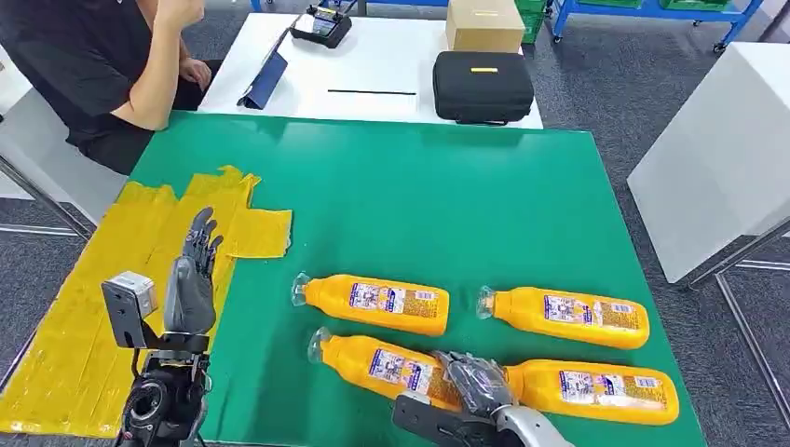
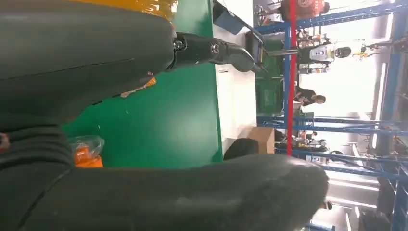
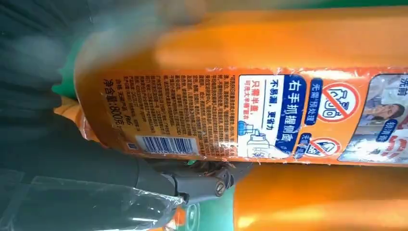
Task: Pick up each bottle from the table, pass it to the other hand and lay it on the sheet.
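Even bright light; right wrist view blurred, perhaps too close

Four orange bottles with clear caps and printed labels lie on their sides on the green counter, caps toward the yellow sheet: far-left bottle, far-right bottle, near-left bottle and near-right bottle. The sheet is wrinkled, taped flat along the counter's left edge, and carries no bottle.

Upper centre of my head view: white table carrying a black case, cardboard box, controller. Seated person at upper left. Blue shelving along top edge.
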Robot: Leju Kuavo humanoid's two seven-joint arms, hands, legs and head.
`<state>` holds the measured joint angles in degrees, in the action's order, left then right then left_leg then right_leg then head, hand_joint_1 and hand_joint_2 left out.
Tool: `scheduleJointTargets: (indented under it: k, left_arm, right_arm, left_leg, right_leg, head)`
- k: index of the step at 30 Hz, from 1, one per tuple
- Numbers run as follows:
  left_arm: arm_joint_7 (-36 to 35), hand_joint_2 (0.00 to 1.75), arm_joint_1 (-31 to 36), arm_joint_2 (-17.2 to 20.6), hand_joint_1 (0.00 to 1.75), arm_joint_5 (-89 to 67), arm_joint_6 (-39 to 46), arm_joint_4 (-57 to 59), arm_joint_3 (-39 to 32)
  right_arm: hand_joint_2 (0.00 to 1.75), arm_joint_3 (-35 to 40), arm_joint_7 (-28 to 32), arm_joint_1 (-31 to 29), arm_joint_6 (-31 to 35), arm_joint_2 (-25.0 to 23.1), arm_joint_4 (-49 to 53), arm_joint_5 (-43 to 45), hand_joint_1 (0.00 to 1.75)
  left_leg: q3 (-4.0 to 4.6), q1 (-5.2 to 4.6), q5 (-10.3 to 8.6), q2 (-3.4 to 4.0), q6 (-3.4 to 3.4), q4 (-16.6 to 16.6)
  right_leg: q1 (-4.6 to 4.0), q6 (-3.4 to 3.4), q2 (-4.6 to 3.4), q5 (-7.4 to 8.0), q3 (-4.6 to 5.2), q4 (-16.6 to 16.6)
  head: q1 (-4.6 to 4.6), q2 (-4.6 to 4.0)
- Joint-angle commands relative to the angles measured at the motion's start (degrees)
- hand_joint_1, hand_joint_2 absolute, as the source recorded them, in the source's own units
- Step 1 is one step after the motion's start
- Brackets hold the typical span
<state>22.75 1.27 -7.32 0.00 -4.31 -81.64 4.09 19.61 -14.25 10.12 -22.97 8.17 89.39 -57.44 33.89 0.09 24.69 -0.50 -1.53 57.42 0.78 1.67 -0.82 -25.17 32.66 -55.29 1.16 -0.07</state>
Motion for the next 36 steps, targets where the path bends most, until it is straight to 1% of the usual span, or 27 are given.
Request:
scheduleJointTargets:
  k: [1, 4, 6, 7, 8, 9, 11, 12, 14, 15, 16, 17, 18, 19, 20, 23, 25, 26, 27, 30, 32, 36]
  left_arm:
    - [-0.08, 0.0, 1.53, 0.09, 0.0, 0.15, -0.32, 2.82, -0.85]
    - [0.49, 0.0, 1.31, 0.17, 0.0, 0.49, -0.12, 2.96, -0.81]
    - [0.74, 0.0, 0.8, 0.4, 0.0, 0.7, 0.19, 2.44, -0.87]
    - [0.87, 0.0, 0.34, 0.52, 0.0, 0.9, 0.42, 2.02, -0.98]
    - [1.02, 0.0, -0.3, 0.54, 0.0, 1.16, 0.74, 1.3, -1.3]
    - [1.08, 0.0, -0.79, 0.54, 0.0, 1.33, 0.86, 0.72, -1.51]
    - [1.3, 0.0, -1.38, 0.43, 0.0, 2.51, 0.95, -0.21, -2.18]
    - [1.38, 0.0, -1.33, 0.22, 0.0, 3.14, 0.81, -0.19, -2.47]
    - [1.8, 0.0, -0.69, -0.22, 0.0, 4.78, -0.34, 0.64, -2.68]
    - [1.94, 0.0, -0.38, -0.3, 0.0, 5.19, -0.51, 1.13, -2.76]
    - [2.03, 1.75, -0.09, -0.32, 0.0, 5.62, -0.57, 1.47, -2.75]
    - [2.01, 1.75, -0.01, -0.46, 0.0, 6.11, -0.42, 1.74, -3.03]
    - [2.05, 1.75, -0.06, -0.54, 0.0, 6.79, -0.37, 1.9, -3.36]
    - [2.24, 1.75, -0.46, -0.71, 0.0, 8.12, -0.37, 1.67, -4.03]
    - [2.52, 1.75, -1.18, -0.73, 0.0, 9.26, -0.45, 1.13, -4.76]
    - [2.77, 1.75, -2.44, -0.26, 0.0, 10.53, -0.77, 0.49, -5.7]
    - [2.81, 1.75, -2.58, -0.2, 0.0, 10.62, -0.86, 0.43, -5.78]
    - [2.93, 1.75, -2.96, -0.32, 0.0, 10.92, -0.67, 0.2, -6.11]
    - [3.02, 1.75, -3.2, -0.35, 0.0, 11.23, -0.51, 0.14, -6.38]
    - [2.67, 1.75, -3.99, -0.17, 0.0, 15.16, -2.64, 0.6, -7.02]
    - [1.88, 1.75, -4.12, 0.16, 0.0, 19.7, -7.02, 0.72, -5.96]
    - [1.97, 1.75, -3.95, -0.02, 0.0, 19.47, -6.93, 0.67, -5.35]
  right_arm:
    - [1.75, 1.2, 0.2, -1.59, 0.13, -0.86, -5.52, -0.09, 1.75]
    - [1.75, 0.58, 1.87, -2.84, 2.37, -1.52, -6.8, -0.33, 1.75]
    - [1.75, -0.88, 3.15, -3.71, 4.12, -2.41, -7.4, -0.72, 1.75]
    - [1.75, -2.78, 4.93, -4.37, 6.25, -3.52, -7.33, -0.53, 1.75]
    - [1.75, -5.52, 7.77, -5.13, 8.94, -5.15, -6.5, -0.27, 1.75]
    - [1.75, -7.7, 9.62, -5.54, 9.49, -6.47, -5.46, 0.21, 1.75]
    - [1.75, -12.61, 17.27, -6.2, 11.01, -9.69, -0.9, 2.37, 1.75]
    - [1.75, -14.8, 22.26, -6.37, 11.96, -11.87, 1.58, 5.53, 1.75]
    - [1.75, -17.87, 30.21, -6.83, 10.39, -15.03, 7.06, 13.96, 1.75]
    - [1.75, -18.1, 31.29, -6.94, 9.97, -15.36, 8.55, 15.98, 1.75]
    - [1.75, -18.24, 32.62, -7.08, 9.58, -15.77, 9.42, 18.75, 1.75]
    - [1.75, -18.41, 34.25, -7.36, 9.61, -16.4, 9.88, 21.23, 1.75]
    - [1.75, -17.84, 34.57, -7.71, 9.36, -16.33, 9.71, 21.98, 1.75]
    - [1.75, -16.69, 35.13, -8.13, 10.52, -15.67, 8.92, 21.34, 1.75]
    - [1.75, -16.02, 36.16, -8.78, 11.98, -15.43, 7.13, 22.06, 1.75]
    - [1.75, -15.36, 37.66, -9.79, 13.45, -14.86, 4.29, 23.6, 1.75]
    - [1.75, -15.33, 37.79, -9.88, 13.62, -14.8, 4.01, 23.65, 1.75]
    - [1.75, -15.18, 39.06, -10.0, 14.56, -14.82, 3.75, 24.93, 1.75]
    - [1.75, -14.96, 39.49, -10.13, 14.46, -14.79, 3.58, 25.63, 1.75]
    - [1.75, -13.74, 40.05, -11.38, 15.34, -15.04, 1.76, 27.53, 1.75]
    - [1.75, -12.5, 39.64, -12.5, 16.67, -14.89, -0.36, 28.57, 1.75]
    - [1.75, -12.28, 39.87, -12.96, 17.22, -15.04, -1.61, 28.8, 1.75]
  left_leg:
    - [-0.23, 0.02, 0.04, 0.02, 0.08, -0.07]
    - [-0.26, 0.03, 0.03, 0.04, 0.08, -0.07]
    - [-0.35, 0.02, 0.04, 0.08, 0.11, -0.1]
    - [-0.37, 0.02, 0.05, 0.1, 0.12, -0.1]
    - [-0.26, 0.01, 0.02, 0.11, 0.08, -0.08]
    - [-0.28, 0.0, 0.04, 0.2, 0.11, -0.07]
    - [-0.46, -0.01, 0.12, 0.24, 0.21, -0.09]
    - [-0.34, -0.04, 0.13, 0.34, 0.18, -0.02]
    - [-0.2, -0.06, 0.16, 0.34, 0.16, 0.06]
    - [0.0, -0.05, 0.07, 0.22, 0.1, 0.08]
    - [-0.02, -0.05, 0.07, 0.17, 0.11, 0.07]
    - [-0.08, -0.07, 0.06, 0.08, 0.14, 0.05]
    - [-0.13, -0.03, 0.06, 0.04, 0.13, 0.05]
    - [-0.08, -0.02, -0.01, 0.01, 0.07, 0.01]
    - [-0.14, -0.02, 0.01, 0.03, 0.07, 0.0]
    - [-0.27, 0.0, 0.06, 0.25, 0.08, -0.05]
    - [-0.1, 0.0, -0.01, 0.12, 0.05, -0.05]
    - [-0.18, -0.01, 0.03, 0.14, 0.09, -0.05]
    - [-0.07, 0.0, -0.02, 0.04, 0.05, -0.04]
    - [-0.21, 0.0, 0.04, 0.17, 0.1, -0.06]
    - [-0.25, 0.0, 0.05, 0.25, 0.11, -0.09]
    - [-0.17, 0.03, 0.01, 0.09, 0.08, -0.06]
  right_leg:
    - [-0.04, -0.08, 0.06, -0.03, -0.23, 0.08]
    - [-0.04, -0.07, 0.03, -0.02, -0.26, 0.08]
    - [-0.04, -0.1, 0.04, -0.02, -0.34, 0.1]
    - [-0.04, -0.11, 0.03, -0.03, -0.35, 0.1]
    - [-0.02, -0.07, -0.03, 0.01, -0.24, 0.08]
    - [-0.02, -0.09, -0.1, 0.0, -0.23, 0.05]
    - [-0.01, -0.19, -0.04, -0.08, -0.38, 0.03]
    - [0.02, -0.16, -0.19, -0.07, -0.21, -0.07]
    - [0.04, -0.15, -0.22, -0.1, -0.1, -0.19]
    - [0.04, -0.05, -0.14, -0.02, 0.05, -0.18]
    - [0.04, -0.05, -0.08, -0.04, 0.04, -0.18]
    - [0.05, -0.07, 0.02, -0.09, -0.04, -0.17]
    - [0.01, -0.08, 0.08, -0.11, -0.12, -0.14]
    - [0.01, -0.02, 0.04, -0.03, -0.07, -0.06]
    - [0.0, -0.03, 0.04, -0.04, -0.14, -0.03]
    - [-0.01, -0.04, -0.15, 0.0, -0.25, 0.03]
    - [0.0, -0.01, -0.06, 0.03, -0.13, 0.02]
    - [0.0, -0.04, -0.05, 0.0, -0.19, 0.01]
    - [0.0, -0.01, 0.01, 0.02, -0.11, 0.01]
    - [-0.01, -0.05, -0.09, 0.0, -0.2, 0.02]
    - [-0.01, -0.06, -0.17, 0.01, -0.22, 0.03]
    - [-0.04, -0.04, -0.02, 0.01, -0.21, 0.05]
  head:
    - [0.0, 0.0]
    - [0.02, 0.0]
    - [0.0, 0.0]
    - [0.0, 0.0]
    - [0.0, 0.0]
    - [0.0, 0.0]
    - [0.0, 0.0]
    - [0.0, 0.0]
    - [0.0, 0.0]
    - [0.0, 0.0]
    - [0.02, 0.0]
    - [0.0, 0.0]
    - [0.0, 0.0]
    - [0.02, 0.0]
    - [0.02, 0.0]
    - [0.0, 0.0]
    - [0.0, 0.0]
    - [0.0, 0.0]
    - [0.0, 0.0]
    - [0.0, 0.0]
    - [0.0, 0.0]
    - [0.0, 0.0]
